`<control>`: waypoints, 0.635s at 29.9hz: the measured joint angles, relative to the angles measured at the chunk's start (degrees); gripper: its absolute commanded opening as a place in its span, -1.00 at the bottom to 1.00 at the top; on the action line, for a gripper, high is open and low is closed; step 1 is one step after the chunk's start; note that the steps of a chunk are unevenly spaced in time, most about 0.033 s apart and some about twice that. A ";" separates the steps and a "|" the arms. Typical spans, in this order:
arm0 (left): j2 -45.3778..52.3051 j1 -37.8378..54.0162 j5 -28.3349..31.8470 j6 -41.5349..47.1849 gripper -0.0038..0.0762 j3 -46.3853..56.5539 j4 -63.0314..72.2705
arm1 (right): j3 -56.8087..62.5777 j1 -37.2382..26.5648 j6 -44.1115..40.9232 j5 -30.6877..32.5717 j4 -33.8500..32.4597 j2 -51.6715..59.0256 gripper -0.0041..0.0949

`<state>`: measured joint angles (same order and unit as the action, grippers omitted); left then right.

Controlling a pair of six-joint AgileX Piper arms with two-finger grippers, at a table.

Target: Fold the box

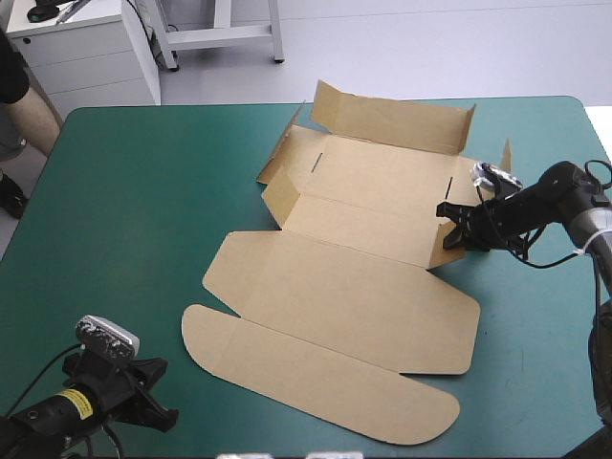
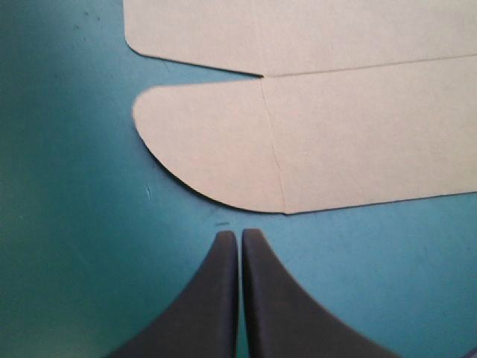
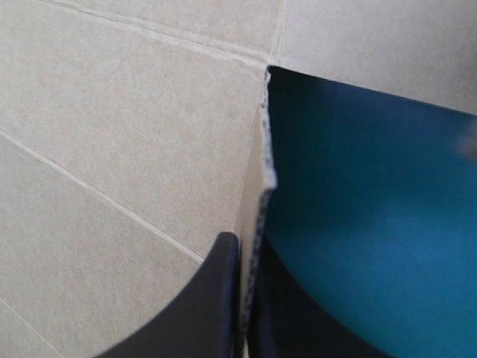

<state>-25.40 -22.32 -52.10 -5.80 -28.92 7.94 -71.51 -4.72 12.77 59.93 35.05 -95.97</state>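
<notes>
- box (image 1: 356, 292), brown board, partly formed: lay near the middle of the teal-green cover (image 1: 134, 201), somewhat toward the table's right edge.
- far wall (image 1: 392, 120) and left side flaps (image 1: 282, 177): stood raised.
- lid panel (image 1: 354, 306) and rounded tuck flap (image 1: 316, 373): lay flat, toward the table's near edge.
- right gripper (image 1: 459, 225): positioned at the box's right side; black fingers (image 3: 209, 298) all but closed, pinching a short upright flap of board edge-on between them.
- left gripper (image 1: 153, 394): positioned near the table's near left corner, apart from the box; fingers (image 2: 216, 298) pressed together tip to tip, gripping nothing, pointed at the rounded end of the tuck flap just ahead.
</notes>
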 measured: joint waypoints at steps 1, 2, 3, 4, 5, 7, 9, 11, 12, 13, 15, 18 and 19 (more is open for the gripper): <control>0.00 0.00 -0.02 0.00 -0.92 -1.16 -0.24 | -1.58 0.02 1.31 -0.05 0.00 -0.07 -0.95; 0.00 0.00 -0.02 0.00 -0.92 -2.52 -0.46 | -3.28 0.07 2.88 0.01 0.00 -0.13 -0.95; 0.00 0.00 -0.02 0.00 -0.92 -4.02 -0.83 | -5.13 0.07 4.87 0.32 0.00 -0.20 -0.95; 0.00 0.00 -0.02 0.00 -0.92 -5.61 -1.27 | -6.70 0.07 7.44 0.69 -0.08 -0.31 -0.95; 0.00 0.00 -0.02 0.00 -0.92 -6.93 -1.58 | -8.70 0.07 10.34 1.25 -0.15 -0.31 -0.95; 0.00 0.00 -0.02 0.00 -0.92 -10.09 -1.73 | -12.39 0.07 15.52 2.49 -0.22 -0.31 -0.95; 0.00 0.00 -0.02 0.00 -0.92 -12.58 -1.73 | -16.40 0.26 21.17 3.48 -0.42 -0.31 -0.95; 0.00 0.00 -0.02 0.00 -0.92 -14.55 -1.73 | -20.23 1.01 25.67 4.27 -1.80 -0.31 -0.95; 0.00 0.00 -0.02 0.00 -0.92 -15.21 -1.73 | -21.96 1.63 27.67 4.70 -2.54 -0.31 -0.95; 0.00 0.00 -0.02 0.00 -0.92 -15.61 -1.73 | -23.22 2.25 29.14 5.02 -3.13 -0.31 -0.96; 0.05 0.00 0.03 0.00 -0.92 -15.88 -1.73 | -25.91 4.16 32.43 5.33 -4.47 -0.31 -0.96; 0.05 0.00 0.03 0.00 -0.92 -16.06 -1.77 | -28.61 7.40 37.49 4.95 -5.87 -0.44 -0.96; 0.05 0.00 0.03 0.00 -0.92 -16.06 -1.84 | -29.25 8.75 38.81 4.49 -6.64 -0.49 -0.96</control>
<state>-25.35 -22.32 -52.07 -5.80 -44.98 6.10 -100.75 4.03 51.57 64.42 28.41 -96.46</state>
